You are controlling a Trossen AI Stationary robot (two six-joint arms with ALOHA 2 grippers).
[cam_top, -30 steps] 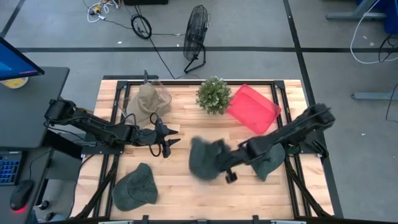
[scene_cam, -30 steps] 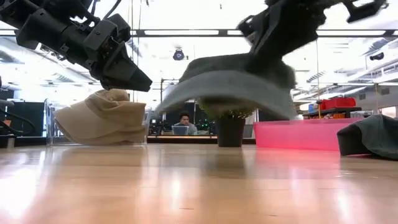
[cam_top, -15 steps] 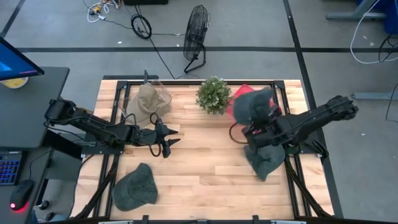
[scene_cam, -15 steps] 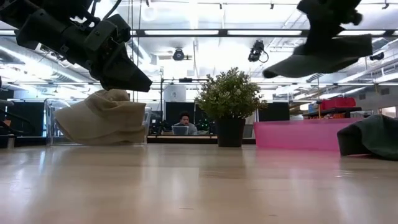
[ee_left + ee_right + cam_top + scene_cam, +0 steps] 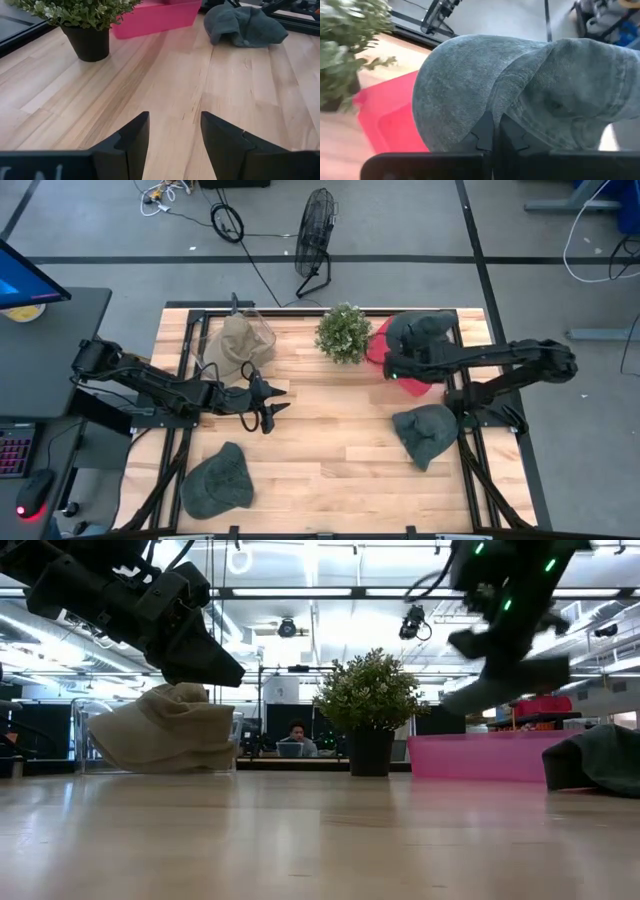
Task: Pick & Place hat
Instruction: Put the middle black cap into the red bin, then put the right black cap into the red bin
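In the high view my right gripper is over the pink bin at the table's far right, shut on a grey hat. The low view shows that hat hanging under the right gripper, above the pink bin. A second grey hat lies on the table nearer the front, and a third hat lies near the front left. My left gripper is open and hovers left of centre. My right gripper has the grey hat's cloth pinched between its two shut fingers; the hat bulges over the fingertips and hides which part that is. The hat is lifted clear above the pink bin, its brim tilted below the fingers.
A potted plant stands at the far middle, just left of the pink bin. A beige hat sits in a clear container at the far left. Bare wood lies between the arms. A person sits in the room beyond.
My right gripper has carried the grey hat from the table's middle toward the far right, lifting it high and bringing it over the pink bin, where it has come down a little. It has stayed shut on the hat.
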